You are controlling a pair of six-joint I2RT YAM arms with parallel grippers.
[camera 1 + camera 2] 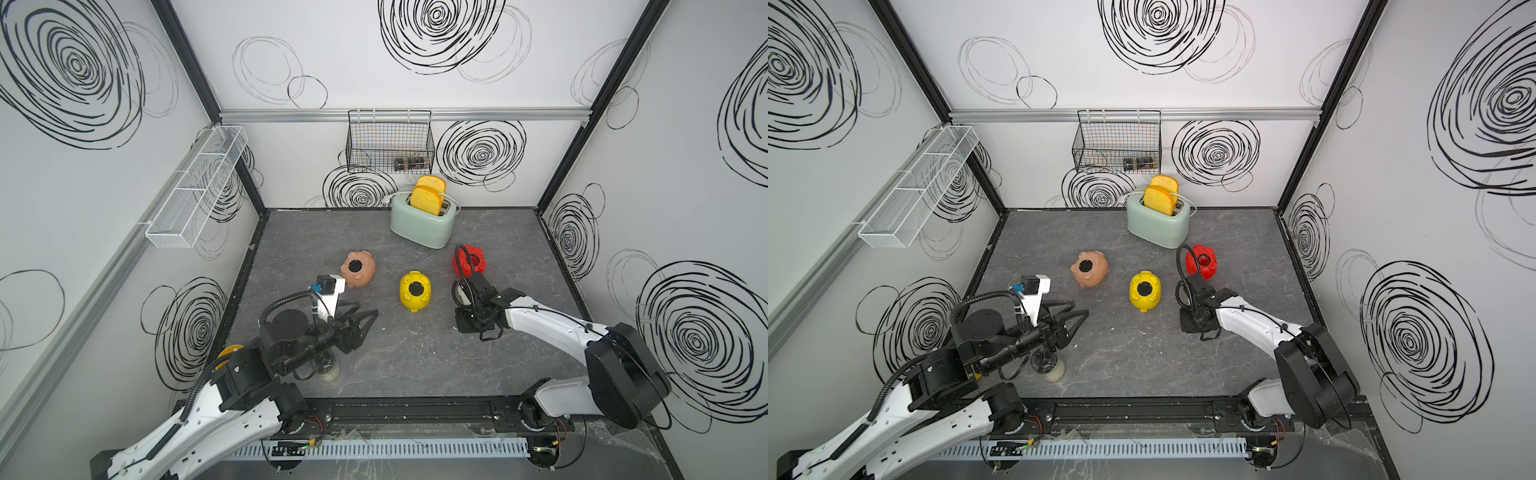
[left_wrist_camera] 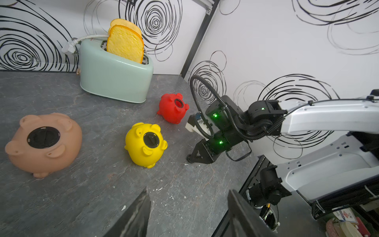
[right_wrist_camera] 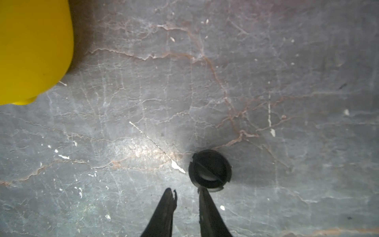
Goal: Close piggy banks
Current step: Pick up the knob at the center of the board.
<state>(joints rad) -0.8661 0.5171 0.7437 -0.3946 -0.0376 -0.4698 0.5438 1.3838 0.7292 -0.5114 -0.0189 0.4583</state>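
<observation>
A: Nearest, the right gripper [image 3: 185, 189]: jaws narrowly apart, pinching nothing, one tip at the rim of the black plug [image 3: 210, 170] on the table [image 3: 287, 82].
B: Straddle the plug before closing. The red piggy bank [image 2: 173, 107], belly hole open, lies near the toaster [image 2: 114, 82]. The left gripper [image 2: 188, 190] is spread and empty.

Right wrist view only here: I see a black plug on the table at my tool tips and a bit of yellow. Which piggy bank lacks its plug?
Observer: The red piggy bank; its round belly hole is open.
Operator: Where is it from my tool?
Observer: Straight beyond the right tool, farther from the arm bases, close to the mint toaster but not touching it.
Operator: Is the left arm in my way?
Observer: I think not: the left tool is open and empty, over on the pink piggy bank's side.
</observation>
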